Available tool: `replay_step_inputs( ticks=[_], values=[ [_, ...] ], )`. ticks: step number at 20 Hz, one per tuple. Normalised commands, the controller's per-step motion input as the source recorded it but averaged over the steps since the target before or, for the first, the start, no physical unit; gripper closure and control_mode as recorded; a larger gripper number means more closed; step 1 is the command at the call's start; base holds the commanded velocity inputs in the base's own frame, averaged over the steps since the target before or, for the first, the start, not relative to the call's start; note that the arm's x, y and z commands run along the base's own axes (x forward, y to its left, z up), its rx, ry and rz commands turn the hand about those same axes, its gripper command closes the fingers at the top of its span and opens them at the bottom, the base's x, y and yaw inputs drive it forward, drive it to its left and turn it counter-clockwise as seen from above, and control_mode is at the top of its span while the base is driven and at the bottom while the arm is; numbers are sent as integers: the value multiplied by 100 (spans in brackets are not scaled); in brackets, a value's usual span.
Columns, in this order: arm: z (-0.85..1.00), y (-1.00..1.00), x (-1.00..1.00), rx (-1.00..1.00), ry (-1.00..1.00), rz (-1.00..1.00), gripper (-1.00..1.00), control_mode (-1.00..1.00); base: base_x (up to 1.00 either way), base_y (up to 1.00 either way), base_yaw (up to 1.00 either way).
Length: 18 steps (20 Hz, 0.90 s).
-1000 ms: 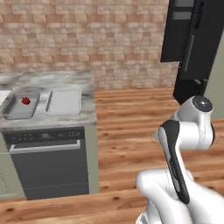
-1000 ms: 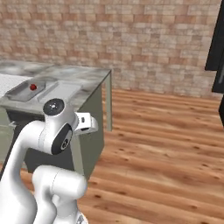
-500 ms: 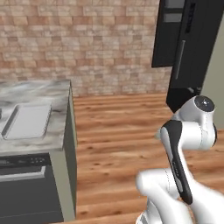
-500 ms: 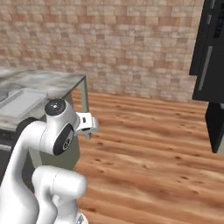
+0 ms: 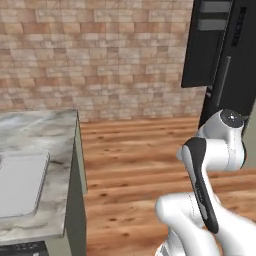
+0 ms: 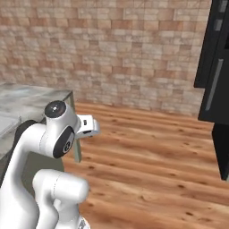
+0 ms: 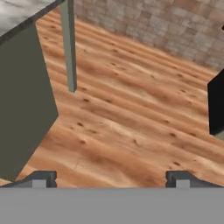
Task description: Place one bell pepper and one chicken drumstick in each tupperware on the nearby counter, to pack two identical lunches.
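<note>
The grey-white marbled counter point(image 5: 42, 132) fills the left edge, and its corner also shows as counter point(image 6: 31, 96) and counter point(image 7: 19, 11). A pale flat rectangular tray with rounded corners point(image 5: 17, 185) lies on it; I cannot tell whether it is a tupperware. The bell peppers and chicken drumsticks are out of view. My gripper point(image 7: 111, 183) is open, its two fingertips point(image 7: 43, 178) wide apart with nothing between them. It hangs over bare wooden floor, right of the counter's end. The white hand point(image 6: 88, 126) juts out beside the arm's shoulder.
The dark cabinet side point(image 7: 22, 100) and a grey end panel point(image 7: 69, 48) stand under the counter. A tall black appliance point(image 5: 225, 55) rises at the right, also seen as the appliance point(image 6: 217, 71). A brick wall point(image 5: 100, 55) closes the back. Wooden floor point(image 6: 152, 152) lies open between them.
The whole picture has swung: the base turned right, so the counter slid to the left edge and the grey container with the red pepper left the views. The gripper stays open.
</note>
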Motion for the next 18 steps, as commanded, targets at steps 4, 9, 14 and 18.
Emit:
replay_step_inputs(
  ticks=[4, 9, 14, 18],
  values=[
    [0, 0, 0, 0, 0, 0, -100, 100, 100, -21, -7],
    [0, 0, 0, 0, 0, 0, -100, 100, 100, -22, -12],
    [0, 0, 0, 0, 0, 0, -100, 100, 97, -25, -18],
    [0, 0, 0, 0, 0, 0, -100, 100, 90, -16, -25]
  ],
)
